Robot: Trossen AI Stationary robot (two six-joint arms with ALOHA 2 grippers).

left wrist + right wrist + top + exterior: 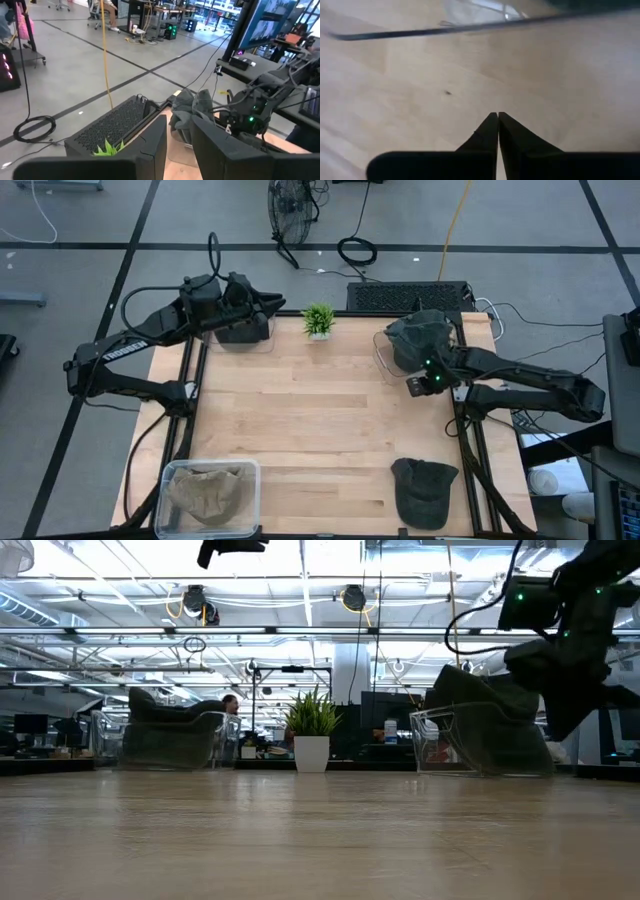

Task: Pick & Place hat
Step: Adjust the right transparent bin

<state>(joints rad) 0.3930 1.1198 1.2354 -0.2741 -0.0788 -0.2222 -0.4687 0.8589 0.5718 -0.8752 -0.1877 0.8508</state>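
- High view: a dark hat (pixel 424 491) lies flat on the table (pixel 300 430) near the front right edge; the right gripper (pixel 412 387) hovers beside a clear bin (pixel 383 358) of hats.
- Low view: a small potted plant (pixel 312 742) stands at the back.
- Left wrist view: the left gripper (pixel 178 145) has its fingers slightly apart, holding nothing.
- Right wrist view: the right fingers (pixel 487 131) are pressed together, empty, above bare wood.

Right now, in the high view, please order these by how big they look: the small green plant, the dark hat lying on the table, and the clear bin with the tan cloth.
1. Clear bin with the tan cloth.
2. Dark hat on the table.
3. Small green plant.
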